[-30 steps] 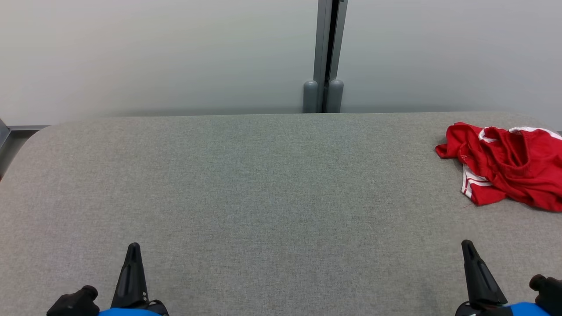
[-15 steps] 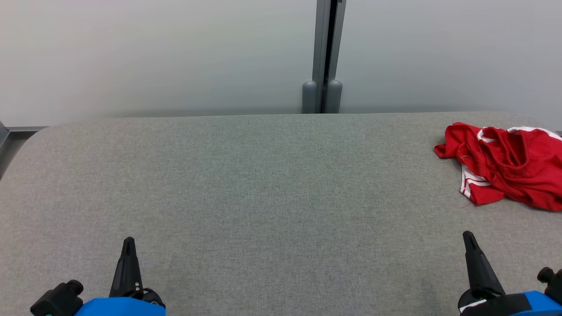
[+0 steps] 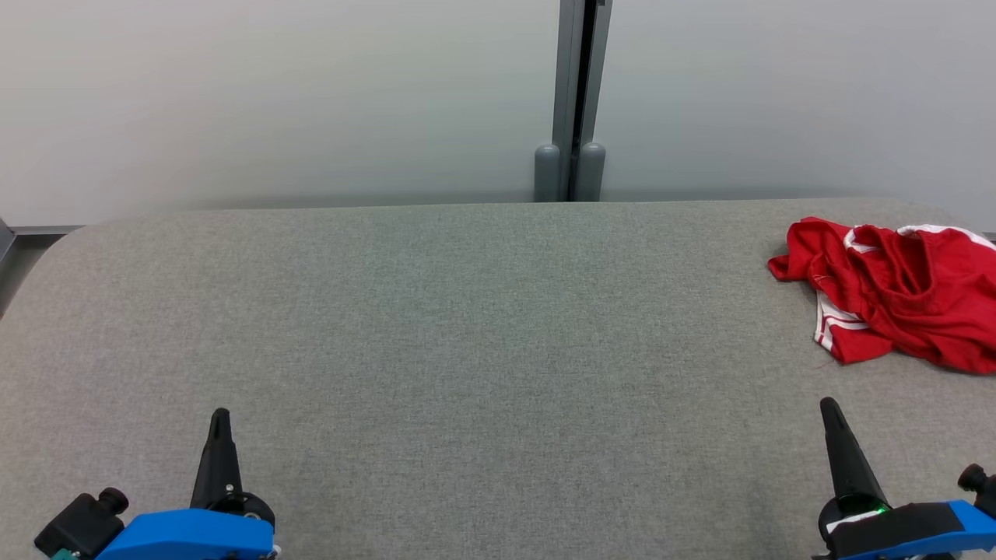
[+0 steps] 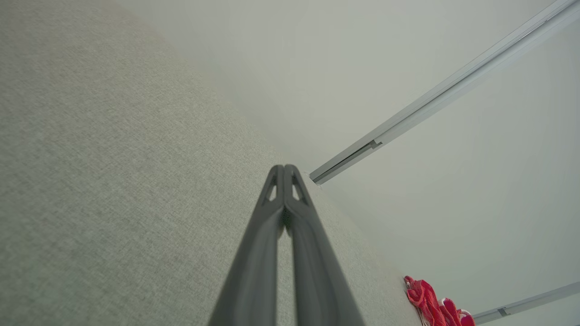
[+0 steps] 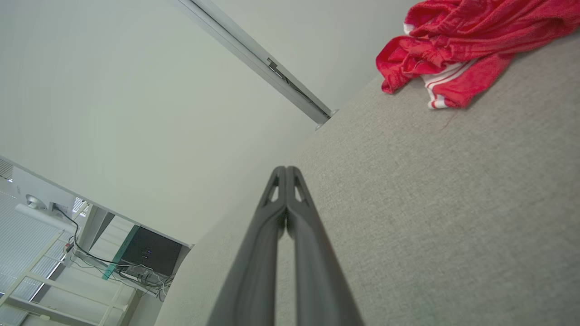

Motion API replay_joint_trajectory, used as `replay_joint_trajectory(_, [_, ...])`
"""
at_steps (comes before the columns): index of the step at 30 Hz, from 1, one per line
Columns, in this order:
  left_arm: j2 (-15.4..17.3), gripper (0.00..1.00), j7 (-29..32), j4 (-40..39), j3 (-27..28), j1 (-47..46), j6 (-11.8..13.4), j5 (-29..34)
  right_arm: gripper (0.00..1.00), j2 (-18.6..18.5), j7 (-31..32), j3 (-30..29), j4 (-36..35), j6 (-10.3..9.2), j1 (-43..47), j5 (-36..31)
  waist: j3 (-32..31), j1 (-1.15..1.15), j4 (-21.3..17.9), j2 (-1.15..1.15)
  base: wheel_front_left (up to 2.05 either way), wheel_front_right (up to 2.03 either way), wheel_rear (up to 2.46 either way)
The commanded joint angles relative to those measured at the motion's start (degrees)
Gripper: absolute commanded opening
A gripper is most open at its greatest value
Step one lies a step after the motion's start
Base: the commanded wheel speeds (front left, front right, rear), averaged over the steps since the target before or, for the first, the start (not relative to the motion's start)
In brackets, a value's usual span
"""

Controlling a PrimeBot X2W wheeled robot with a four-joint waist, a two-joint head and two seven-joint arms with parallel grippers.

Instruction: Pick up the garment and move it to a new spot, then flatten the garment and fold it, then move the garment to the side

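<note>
Garment crumpled, long axis left-right

The garment is bright red with white stripes and white edging. It lies crumpled in a loose, rumpled heap, unfolded, with folds bunched over one another. It sits ahead of the right gripper and a little to its right, apart from the fingertips and not touching them. It is well apart from the left gripper, far off to that gripper's right.
</note>
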Motion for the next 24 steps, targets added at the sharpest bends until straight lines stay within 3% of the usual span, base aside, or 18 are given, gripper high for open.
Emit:
replay_joint_trajectory(1, [0.05, 0.0, 0.48, -0.38, 0.3, -1.74, -0.38, -2.15, 0.0, -0.5, 0.41, -0.04, -0.13, 0.02, -1.34, 2.2, -0.01, 0.0, -0.02, 0.0, 0.0, 0.0, 0.0])
replay_joint_trajectory(24, [0.06, 0.0, 4.48, 0.65, 1.67, -4.16, -0.8, -17.54, 0.0, -0.59, 2.79, -0.43, 2.63, 0.03, -4.33, 16.96, -0.19, 0.0, -0.29, 0.0, 0.0, 0.0, 0.0])
